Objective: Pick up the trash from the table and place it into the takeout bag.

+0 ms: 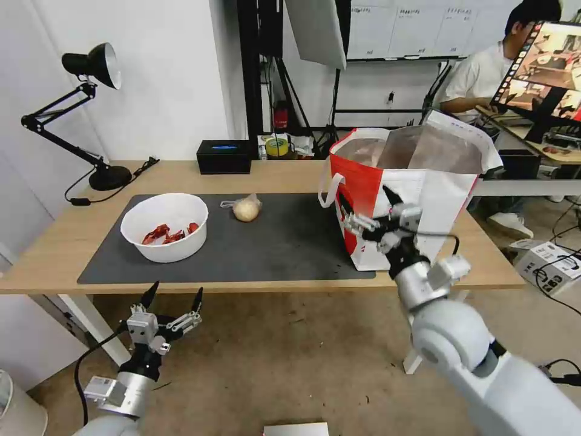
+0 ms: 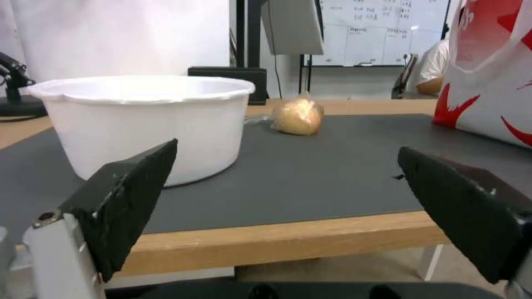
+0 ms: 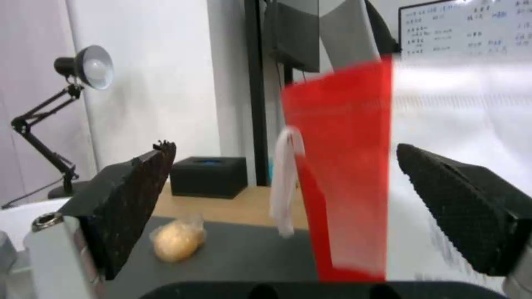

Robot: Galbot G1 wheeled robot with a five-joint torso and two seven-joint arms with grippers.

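The left gripper (image 1: pixel 172 297) waits open in front of the table's (image 1: pixel 54 254) front edge. The right gripper (image 1: pixel 366 203) is open too, in front of the takeout bag (image 1: pixel 436 188) near the mat's (image 1: pixel 284 242) right end. The bowl (image 1: pixel 164 226) sits at the mat's left end, the bagged bun (image 1: pixel 247 208) near its back edge. Inside the bag is hidden.

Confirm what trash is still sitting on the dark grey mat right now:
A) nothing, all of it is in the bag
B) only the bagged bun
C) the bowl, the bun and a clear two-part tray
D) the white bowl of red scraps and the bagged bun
D: the white bowl of red scraps and the bagged bun both rest on the mat, left of the takeout bag.
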